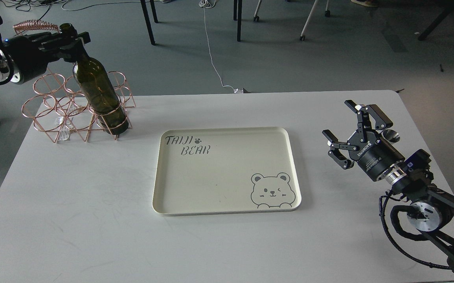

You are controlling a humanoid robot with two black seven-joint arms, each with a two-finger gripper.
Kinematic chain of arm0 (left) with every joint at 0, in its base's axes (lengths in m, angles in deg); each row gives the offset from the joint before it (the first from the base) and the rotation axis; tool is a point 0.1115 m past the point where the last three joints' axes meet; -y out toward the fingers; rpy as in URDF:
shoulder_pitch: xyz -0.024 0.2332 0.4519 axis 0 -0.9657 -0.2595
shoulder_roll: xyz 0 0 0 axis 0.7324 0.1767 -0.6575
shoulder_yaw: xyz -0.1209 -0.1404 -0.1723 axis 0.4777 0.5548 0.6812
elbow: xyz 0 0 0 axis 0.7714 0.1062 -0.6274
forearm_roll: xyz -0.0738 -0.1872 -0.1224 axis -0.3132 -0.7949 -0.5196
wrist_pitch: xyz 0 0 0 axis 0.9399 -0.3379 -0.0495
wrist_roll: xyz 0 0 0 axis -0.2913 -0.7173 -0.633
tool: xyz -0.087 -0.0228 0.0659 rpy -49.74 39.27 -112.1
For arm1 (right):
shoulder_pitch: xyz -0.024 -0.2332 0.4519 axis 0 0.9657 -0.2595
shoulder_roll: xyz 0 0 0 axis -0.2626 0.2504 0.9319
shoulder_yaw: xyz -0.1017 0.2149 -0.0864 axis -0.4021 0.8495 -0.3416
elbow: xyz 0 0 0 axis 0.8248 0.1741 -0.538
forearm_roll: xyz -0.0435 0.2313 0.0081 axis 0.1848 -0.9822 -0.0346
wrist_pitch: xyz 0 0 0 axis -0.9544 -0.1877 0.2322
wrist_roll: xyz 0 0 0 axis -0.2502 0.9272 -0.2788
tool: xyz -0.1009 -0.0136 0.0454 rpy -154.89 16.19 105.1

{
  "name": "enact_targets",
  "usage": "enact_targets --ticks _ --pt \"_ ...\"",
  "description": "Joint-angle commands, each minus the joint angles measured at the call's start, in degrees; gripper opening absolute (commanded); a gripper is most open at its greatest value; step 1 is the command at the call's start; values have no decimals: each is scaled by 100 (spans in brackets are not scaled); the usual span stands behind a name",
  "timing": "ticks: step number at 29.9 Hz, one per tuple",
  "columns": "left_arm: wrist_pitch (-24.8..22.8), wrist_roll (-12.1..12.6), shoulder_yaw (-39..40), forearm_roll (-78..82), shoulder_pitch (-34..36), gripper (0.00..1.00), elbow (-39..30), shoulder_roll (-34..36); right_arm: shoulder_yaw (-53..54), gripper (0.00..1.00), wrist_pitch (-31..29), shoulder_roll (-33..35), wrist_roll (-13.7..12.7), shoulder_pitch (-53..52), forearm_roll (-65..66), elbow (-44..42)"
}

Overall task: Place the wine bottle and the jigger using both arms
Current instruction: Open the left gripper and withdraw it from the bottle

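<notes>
The dark olive-green wine bottle [97, 90] stands tilted in the front right ring of a copper wire rack [59, 108] at the table's far left. My left gripper [71, 39] is shut on the bottle's neck, just below the mouth. My right gripper [339, 122] is open and empty above the table's right side. The silver jigger [390, 135] lies on the table just behind the right gripper, only its edge hidden by the gripper's body.
A cream tray [227, 204] with "TAIJI BEAR" lettering and a bear drawing lies at the table's middle. The white table [93, 220] ends close behind the rack. Chair and table legs and a white cable stand on the floor beyond.
</notes>
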Motion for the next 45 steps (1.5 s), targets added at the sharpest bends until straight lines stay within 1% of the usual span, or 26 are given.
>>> enact_targets --ticks 1,3,5,6,10,11,13,16,21,26,30,33,36,40,43,45 --pt "-1 0 0 -1 -40 36 -4 -8 3 98 -2 -10 0 12 16 0" --pt "-1 0 0 -1 -40 39 -4 -8 4 98 -2 -10 0 12 52 0" --pt "-1 0 0 -9 -40 47 -4 -8 4 98 -2 -10 0 21 78 0" --pt "-1 0 0 -9 -40 52 -4 -8 4 98 -2 -10 0 21 78 0" --pt "42 0 0 -18 -40 78 -4 -8 4 98 7 -19 0 21 78 0" --pt "95 0 0 -18 -40 82 -4 -8 4 98 -2 -11 0 21 78 9" --pt "139 0 0 -18 -40 86 -4 -17 12 98 -2 -11 0 21 78 9" --pt "157 0 0 -53 -31 97 -30 -8 12 98 -2 -11 0 21 78 0" --pt "157 0 44 -62 83 98 -162 36 12 98 7 -19 0 21 78 0" --pt "148 0 44 -254 749 98 -460 334 47 98 -2 -19 0 21 78 0" --pt "139 0 26 -1411 1251 98 -802 396 188 98 7 -177 0 21 78 -9" --pt "183 0 18 -2852 1296 98 -1303 335 284 98 59 -300 0 21 78 -9" --pt "210 0 -96 -4277 1165 98 -1936 151 425 98 200 -467 0 21 69 -17" --pt "306 0 -369 -5456 665 98 -2525 71 574 98 323 -590 0 29 52 -35" --pt "490 0 -369 -6054 76 98 -2614 -244 776 98 481 -687 0 56 43 -105" --pt "500 0 -369 -6406 -223 98 -2614 -464 812 98 665 -757 0 38 43 -175"
